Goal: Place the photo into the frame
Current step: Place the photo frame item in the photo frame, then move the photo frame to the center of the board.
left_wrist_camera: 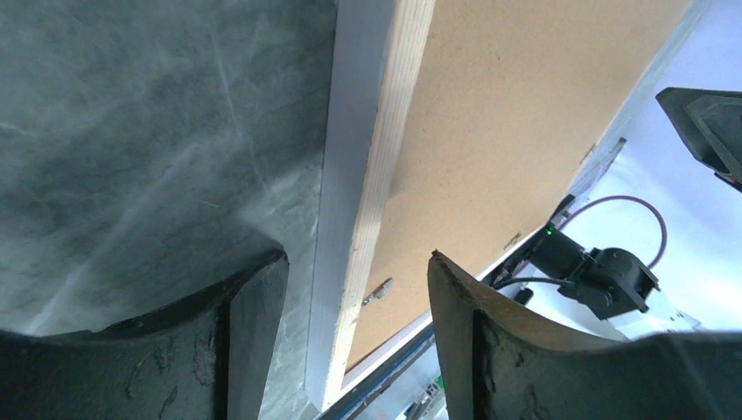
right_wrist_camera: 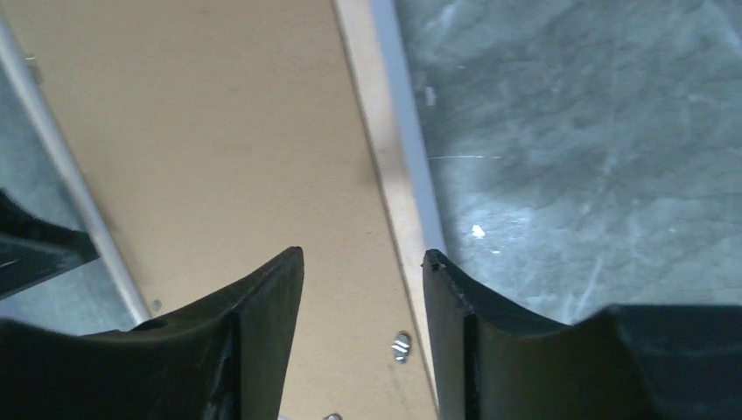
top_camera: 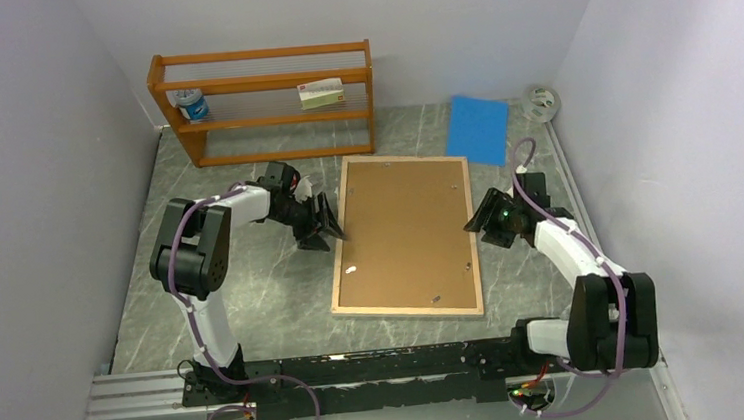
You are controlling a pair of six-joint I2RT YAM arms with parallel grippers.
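On the worktop (top_camera: 254,289): you are looking at the frame (top_camera: 406,311) lying flat at the middle, light wood reverse up, with the brown backing board (top_camera: 405,232) sitting inside it.
Left pincer (left_wrist_camera: 359,262): it is standing open, its fingers straddling the frame's left rail.
Right pincer (right_wrist_camera: 363,252): it is gaping open too, its fingers straddling the right rail.
Far side: the orange shelf rack (top_camera: 264,103) is standing there, and a blue sheet (top_camera: 479,128) is lying near the frame's far right corner.

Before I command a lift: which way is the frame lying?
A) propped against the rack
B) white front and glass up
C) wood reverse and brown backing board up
C: the frame lies flat, its light wood border around the brown backing board facing the top camera.
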